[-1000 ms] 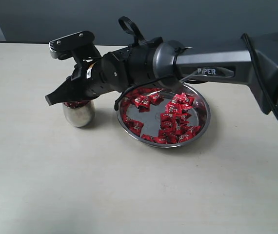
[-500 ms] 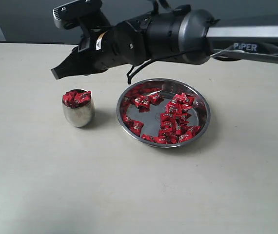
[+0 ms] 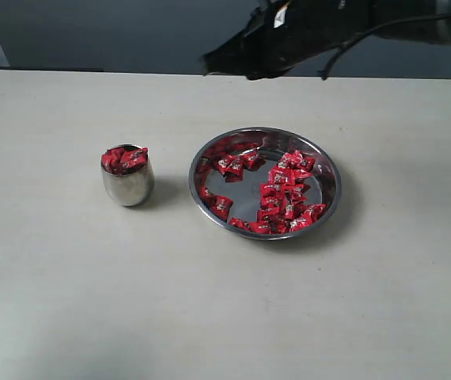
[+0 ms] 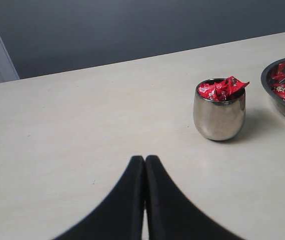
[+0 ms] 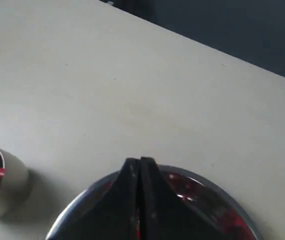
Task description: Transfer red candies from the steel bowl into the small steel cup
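Observation:
The small steel cup (image 3: 128,187) stands left of the steel bowl (image 3: 245,196) and is heaped to the brim with red candies (image 3: 124,158). Many more red candies (image 3: 285,190) lie in the bowl, mostly on its right half. My right gripper (image 3: 210,62) hangs high above the bowl's far side, shut with nothing visible between its fingers; its wrist view shows the shut tips (image 5: 139,161) over the bowl rim (image 5: 82,200) and the cup (image 5: 2,185) at the edge. My left gripper (image 4: 145,159) is shut and empty, high over bare table, well short of the cup (image 4: 219,117).
A pale table (image 3: 210,317) carries only the cup and the bowl. A dark wall runs behind the table's far edge. The bowl's rim (image 4: 282,107) shows at the edge of the left wrist view.
My right arm has risen from just over the cup and swung up and to the right, leaving the cup uncovered. Cup and bowl have not moved.

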You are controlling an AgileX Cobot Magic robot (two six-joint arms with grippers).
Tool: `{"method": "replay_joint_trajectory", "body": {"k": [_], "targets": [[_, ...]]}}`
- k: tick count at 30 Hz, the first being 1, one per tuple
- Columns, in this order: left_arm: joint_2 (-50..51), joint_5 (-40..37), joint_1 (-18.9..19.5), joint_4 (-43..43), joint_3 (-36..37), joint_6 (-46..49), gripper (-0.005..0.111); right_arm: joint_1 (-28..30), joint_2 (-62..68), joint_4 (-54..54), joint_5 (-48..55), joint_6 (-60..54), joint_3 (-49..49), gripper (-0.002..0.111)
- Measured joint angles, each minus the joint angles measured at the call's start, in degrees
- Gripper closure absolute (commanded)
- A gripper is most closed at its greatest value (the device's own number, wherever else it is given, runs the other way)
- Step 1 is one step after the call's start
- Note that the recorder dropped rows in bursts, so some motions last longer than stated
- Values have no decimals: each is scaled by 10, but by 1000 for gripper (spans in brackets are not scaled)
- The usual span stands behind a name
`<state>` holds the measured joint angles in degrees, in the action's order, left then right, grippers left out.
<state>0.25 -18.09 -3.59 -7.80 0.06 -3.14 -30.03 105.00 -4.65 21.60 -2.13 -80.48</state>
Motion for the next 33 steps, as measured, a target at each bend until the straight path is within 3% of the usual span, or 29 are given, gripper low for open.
{"method": "replay_joint_trajectory", "body": {"k": [13, 33], "targets": [[0, 0, 0, 0, 0, 0, 106, 71, -209, 0, -99, 34, 247, 109], [0, 0, 0, 0, 0, 0, 106, 74, -134, 0, -182, 36, 327, 109]]}}
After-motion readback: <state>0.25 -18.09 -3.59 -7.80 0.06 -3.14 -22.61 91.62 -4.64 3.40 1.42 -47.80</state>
